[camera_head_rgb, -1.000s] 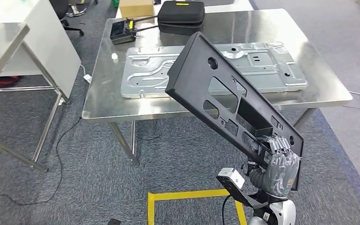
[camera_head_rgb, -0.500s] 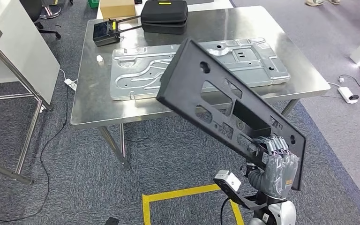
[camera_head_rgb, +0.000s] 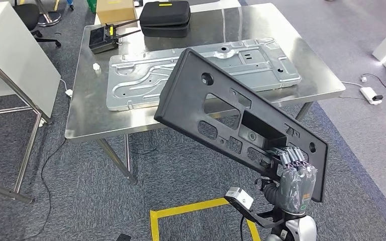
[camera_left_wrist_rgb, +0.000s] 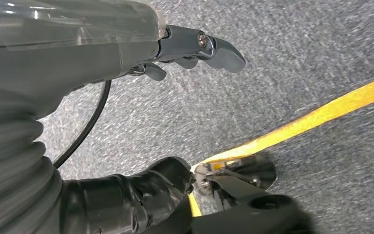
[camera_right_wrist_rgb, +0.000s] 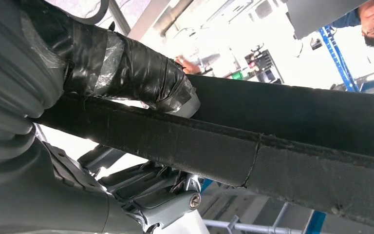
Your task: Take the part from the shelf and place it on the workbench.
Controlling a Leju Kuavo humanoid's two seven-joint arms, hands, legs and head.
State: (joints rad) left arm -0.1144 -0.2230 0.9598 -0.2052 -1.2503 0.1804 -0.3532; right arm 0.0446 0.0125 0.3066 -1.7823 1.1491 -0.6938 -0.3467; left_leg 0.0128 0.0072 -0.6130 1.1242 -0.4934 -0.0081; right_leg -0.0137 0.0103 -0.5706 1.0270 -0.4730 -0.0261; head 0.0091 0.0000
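The part is a long black plastic panel with several cut-outs. My right hand grips its near end and holds it tilted, with the far end up over the front edge of the steel workbench. In the right wrist view the taped thumb presses on the panel's edge, with the fingers under it. My left hand hangs over the grey carpet, fingers apart and holding nothing.
A large stamped metal plate covers the workbench's middle. Behind it are a black case, a handheld radio and a cardboard box. Yellow floor tape runs by my feet. A white table stands left.
The camera has moved: the workbench has slid left and sits a little nearer in the picture. The panel stays in my right hand at the same tilt.
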